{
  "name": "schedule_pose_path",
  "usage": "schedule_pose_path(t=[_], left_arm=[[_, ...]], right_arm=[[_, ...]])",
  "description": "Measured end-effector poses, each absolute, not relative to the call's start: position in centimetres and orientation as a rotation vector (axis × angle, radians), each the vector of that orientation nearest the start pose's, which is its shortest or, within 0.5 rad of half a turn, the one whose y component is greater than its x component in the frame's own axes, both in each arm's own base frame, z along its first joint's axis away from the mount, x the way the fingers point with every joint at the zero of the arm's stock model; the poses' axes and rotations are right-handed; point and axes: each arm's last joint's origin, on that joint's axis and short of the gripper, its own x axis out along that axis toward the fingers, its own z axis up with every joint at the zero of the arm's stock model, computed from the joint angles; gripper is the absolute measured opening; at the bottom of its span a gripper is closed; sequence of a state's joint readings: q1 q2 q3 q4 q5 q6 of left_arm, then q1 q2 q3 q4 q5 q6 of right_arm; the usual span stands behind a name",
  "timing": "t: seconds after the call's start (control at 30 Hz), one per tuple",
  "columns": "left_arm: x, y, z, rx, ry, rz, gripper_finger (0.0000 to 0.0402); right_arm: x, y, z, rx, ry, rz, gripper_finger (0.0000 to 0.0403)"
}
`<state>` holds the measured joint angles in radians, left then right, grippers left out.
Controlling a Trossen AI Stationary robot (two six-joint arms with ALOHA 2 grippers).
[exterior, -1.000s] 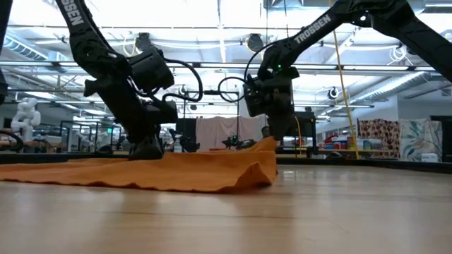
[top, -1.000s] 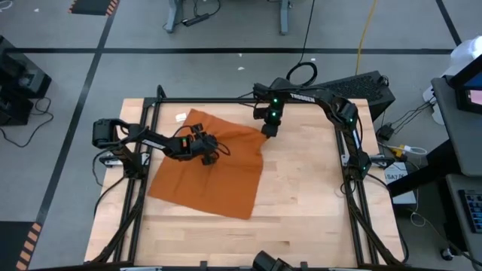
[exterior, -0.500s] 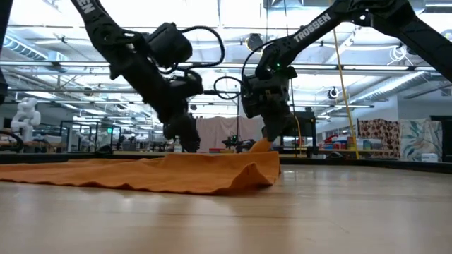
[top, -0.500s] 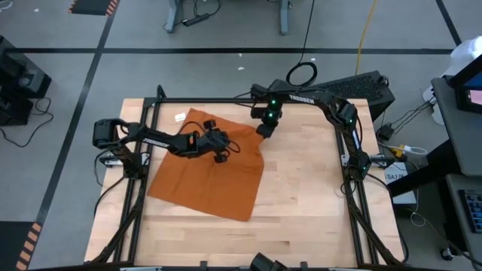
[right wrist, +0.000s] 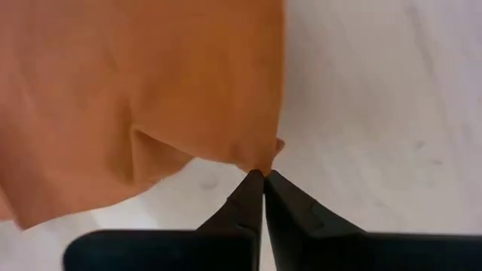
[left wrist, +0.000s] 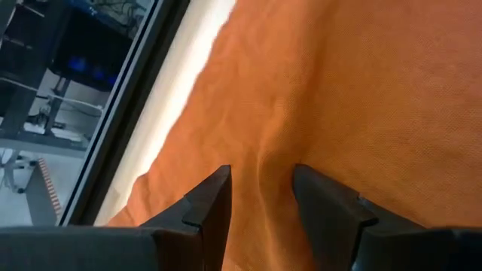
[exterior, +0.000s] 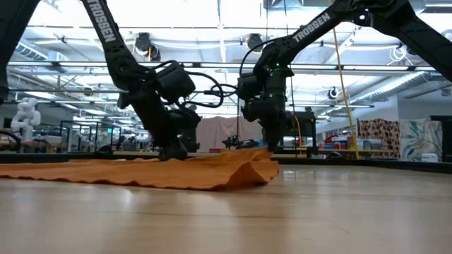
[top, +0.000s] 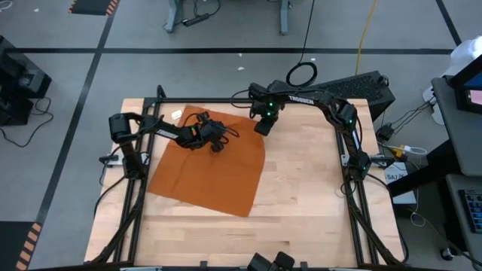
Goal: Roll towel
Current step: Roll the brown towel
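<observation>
Towel lies spread flat on surface. Right fingers clenched on its far corner; left fingers parted, empty, just above the cloth. Risk: that thin corner pinch may slip out under any pull, leaving the edge slack and the roll crooked.

Left gripper hangs low, fingers parted; right gripper pinched closed.

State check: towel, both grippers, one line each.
towel: spread mostly flat on the table, not rolled; far right corner bunched into a small fold.
left gripper: fingers parted, low over the towel's far part, nothing held.
right gripper: shut, fingertips at the towel's far right corner; whether cloth is pinched is unclear.
</observation>
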<state>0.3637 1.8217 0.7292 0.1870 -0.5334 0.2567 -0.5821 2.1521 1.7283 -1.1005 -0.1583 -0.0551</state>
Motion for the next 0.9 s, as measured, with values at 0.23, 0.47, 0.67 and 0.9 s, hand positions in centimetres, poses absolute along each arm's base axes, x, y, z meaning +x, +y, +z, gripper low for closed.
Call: schedule_pose_path(t=[0.23,0.47,0.67,0.9], left_arm=[[28.1,12.5,9.5,0.299,1.049,0.724,0.0154],[27.8,12.6,9.4,0.299,1.078,0.745,0.0154],[27.8,12.4,9.6,0.265,1.059,0.766,0.0154],[28.0,10.6,11.8,0.227,0.986,0.703,0.0154]], right_arm=[[35.0,-22.4,18.2,0.437,1.473,-0.302,0.0073],[35.0,-22.8,18.4,0.339,1.453,-0.227,0.0128],[35.4,-21.9,17.6,0.450,1.392,-0.140,0.0132],[38.1,-16.8,16.8,0.455,1.380,-0.062,0.0120]])
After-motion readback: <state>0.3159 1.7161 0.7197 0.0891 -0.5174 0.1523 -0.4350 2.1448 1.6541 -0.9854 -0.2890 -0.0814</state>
